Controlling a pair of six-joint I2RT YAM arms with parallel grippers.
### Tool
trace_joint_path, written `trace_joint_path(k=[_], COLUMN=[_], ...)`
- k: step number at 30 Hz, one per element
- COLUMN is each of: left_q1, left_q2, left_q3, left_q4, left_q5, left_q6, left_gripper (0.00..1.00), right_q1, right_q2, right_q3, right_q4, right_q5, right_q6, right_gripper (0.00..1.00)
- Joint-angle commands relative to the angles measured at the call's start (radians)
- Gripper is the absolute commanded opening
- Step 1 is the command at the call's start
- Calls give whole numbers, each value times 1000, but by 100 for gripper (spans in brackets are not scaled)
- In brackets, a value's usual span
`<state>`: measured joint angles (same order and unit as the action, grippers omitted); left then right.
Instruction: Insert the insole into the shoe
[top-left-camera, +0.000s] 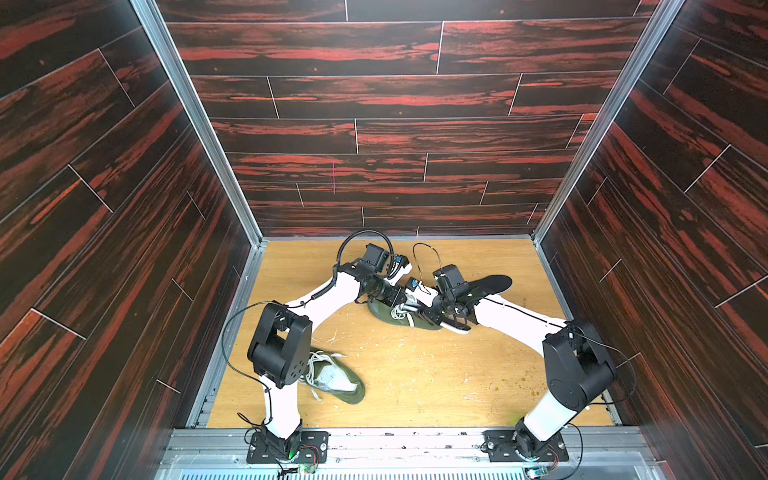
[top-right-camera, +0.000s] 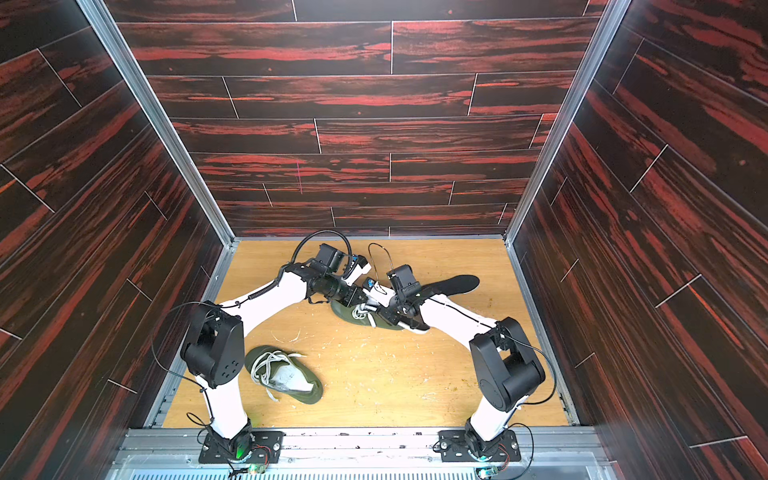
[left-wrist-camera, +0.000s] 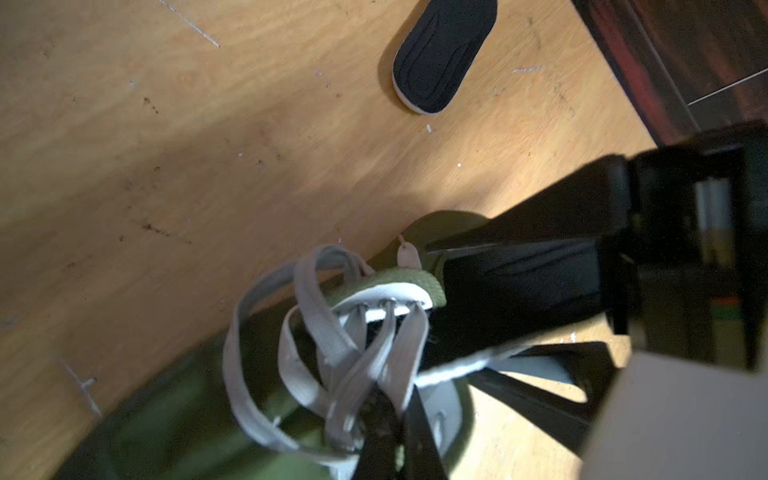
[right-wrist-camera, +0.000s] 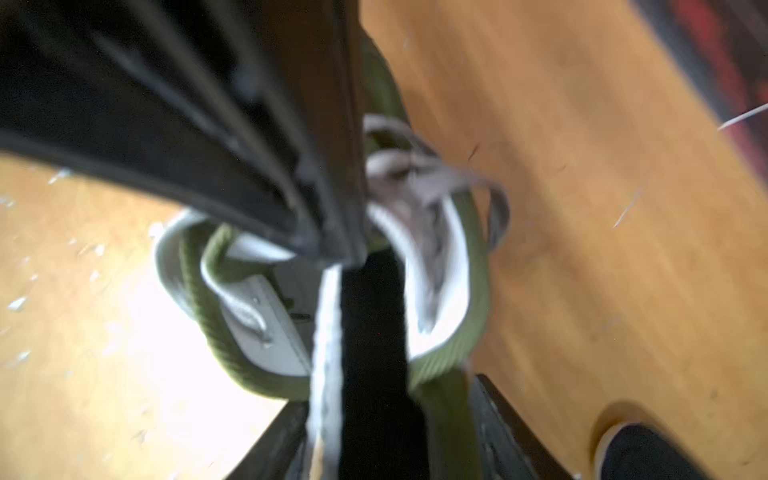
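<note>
**A:** Why do the left arm's fingers (left-wrist-camera: 415, 449) pinch together on the pale grey laces (left-wrist-camera: 316, 303)?

**B:** I'd judge they lift the tongue, so the mouth of the olive-green canvas shoe (top-left-camera: 379, 311), just off centre toward 12 o'clock, gapes.

**A:** And the black foam insole with the white rim (left-wrist-camera: 519, 282)?

**B:** Its front end slants into that mouth. The rest sticks out between the right arm's fingers (left-wrist-camera: 540, 212), which stand apart on either side of it. Whether they press it, I cannot tell.

**A:** What else?

**B:** A second olive-green shoe (top-left-camera: 338, 380) lies at 8 o'clock and a spare black insole (top-left-camera: 490, 284) at 2 o'clock. The light wood-grain surface (top-left-camera: 415, 386) is scratched and flecked white. Dark red-streaked plank walls (top-left-camera: 374, 104) with aluminium corner posts (top-left-camera: 198, 116) close three sides.
</note>
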<state>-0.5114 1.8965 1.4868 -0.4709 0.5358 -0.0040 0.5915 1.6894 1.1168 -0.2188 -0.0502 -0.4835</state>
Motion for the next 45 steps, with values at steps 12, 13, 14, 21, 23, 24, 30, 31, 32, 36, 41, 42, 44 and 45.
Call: trace_joint_path(k=[12,13,14,21,23,24,30,31,32,36,41,42,44,45], left_q1=[10,10,9,12,11,12,11,12,11,12,11,11,12,12], left_q2=[33,36,39,58,64,65,63,62,62,58,55,55,53,52], left_q3=[40,40,42,68,78,80,78,80,79,78,78,79,80,80], left_q4=[26,25,23,-16,-29,-31,-33,-34,-35,-35,-27,-25,-23,-20], left_q5=[-41,-52,-55,-79,-86,-87,-102,-105,-110,-122,-112,-112,-112,-112], left_q6=[-70,-75,-76,-65,-65,-65,-91,-94,-98,-104,-104,-106,-107,-109], left_gripper=[0,0,0,0,0,0,0,0,0,0,0,0,0,0], right_q1=[30,30,30,30,25,20,-86,-101,-109,-147,-187,-191,-193,-195], right_q2=[42,31,19,-53,-75,-91,-207,-244,-278,-432,-470,-467,-458,-449], right_q3=[3,11,14,28,47,54,46,17,-11,-132,-209,-217,-229,-238], right_q4=[58,28,5,-114,-177,-202,-361,-369,-374,-386,-352,-331,-305,-289], right_q5=[-187,-216,-234,-233,-222,-217,-177,-145,-111,-22,-121,-149,-158,-170], right_q6=[50,81,101,207,244,276,655,724,779,989,1107,1128,1168,1184], right_gripper=[70,72,75,98,98,98,97,96,96,96,95,95,94,94])
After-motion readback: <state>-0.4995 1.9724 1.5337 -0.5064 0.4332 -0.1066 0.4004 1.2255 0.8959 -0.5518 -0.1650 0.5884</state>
